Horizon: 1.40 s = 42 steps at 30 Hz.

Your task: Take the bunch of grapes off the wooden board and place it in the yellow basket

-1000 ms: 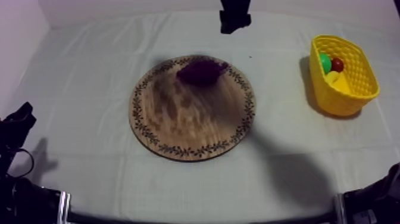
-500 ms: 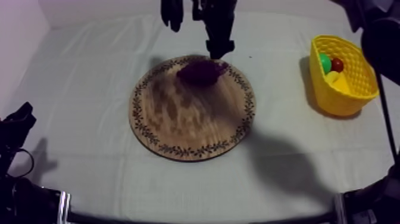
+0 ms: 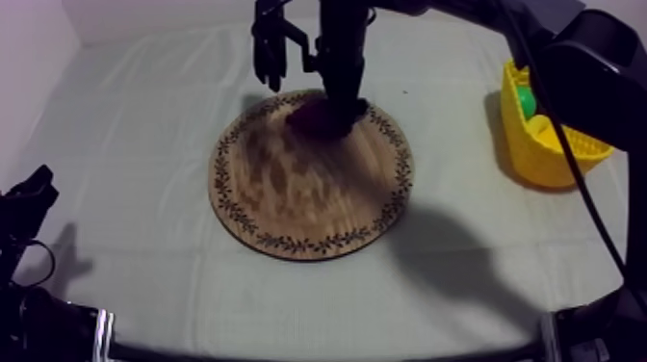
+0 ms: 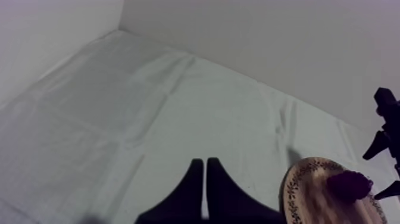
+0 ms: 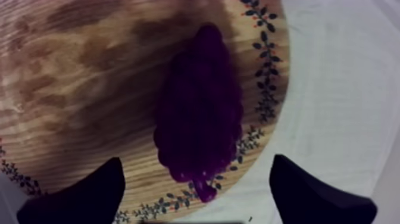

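Note:
The dark purple bunch of grapes (image 3: 310, 121) lies on the far part of the round wooden board (image 3: 308, 193), close to its patterned rim. My right gripper (image 3: 310, 91) reaches in from the upper right and hangs just over the bunch. In the right wrist view the grapes (image 5: 199, 119) lie between the spread fingertips (image 5: 107, 184) of the open right gripper (image 5: 196, 173), not gripped. The yellow basket (image 3: 539, 164) stands at the right, partly behind my right arm. My left gripper (image 3: 34, 193) rests low at the left, its fingers (image 4: 193, 179) together as a wedge.
Inside the basket a green fruit (image 3: 525, 99) and a yellow fruit (image 3: 544, 130) peek out beside the arm. From the left wrist view, the board (image 4: 309, 190) with the grapes (image 4: 348, 184) lies across bare cloth, my right gripper (image 4: 384, 149) above it.
My right arm has swung in from the far edge and come down over the grapes, now covering part of the basket. The grapes, board and left arm have not moved.

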### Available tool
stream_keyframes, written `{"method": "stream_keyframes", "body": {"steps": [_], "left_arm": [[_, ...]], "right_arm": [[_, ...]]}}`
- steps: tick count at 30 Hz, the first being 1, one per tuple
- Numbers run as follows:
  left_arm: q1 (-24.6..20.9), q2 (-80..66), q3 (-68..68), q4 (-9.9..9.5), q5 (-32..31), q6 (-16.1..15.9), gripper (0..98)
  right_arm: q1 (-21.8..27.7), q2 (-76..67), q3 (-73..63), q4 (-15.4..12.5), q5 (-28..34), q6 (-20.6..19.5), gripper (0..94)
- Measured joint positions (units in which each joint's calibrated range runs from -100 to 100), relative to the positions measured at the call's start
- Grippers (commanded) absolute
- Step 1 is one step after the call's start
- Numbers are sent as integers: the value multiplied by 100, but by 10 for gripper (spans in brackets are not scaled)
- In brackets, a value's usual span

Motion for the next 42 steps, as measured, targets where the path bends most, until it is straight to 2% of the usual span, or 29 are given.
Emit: {"method": "stream_keyframes", "body": {"steps": [14, 18, 29, 34, 42], "left_arm": [[0, 0, 0, 0, 0, 0, 0], [0, 0, 0, 0, 0, 0, 0], [0, 0, 0, 0, 0, 0, 0], [0, 0, 0, 0, 0, 0, 0], [0, 0, 0, 0, 0, 0, 0]], "right_arm": [[-34, 737, -438, 26, 10, -46, 711], [-45, 880, -530, 32, 53, -49, 635], [-28, 1006, -843, -6, 61, -170, 333], [-8, 945, -886, 0, 33, -216, 294], [43, 466, -712, 0, 34, -240, 299]]}}
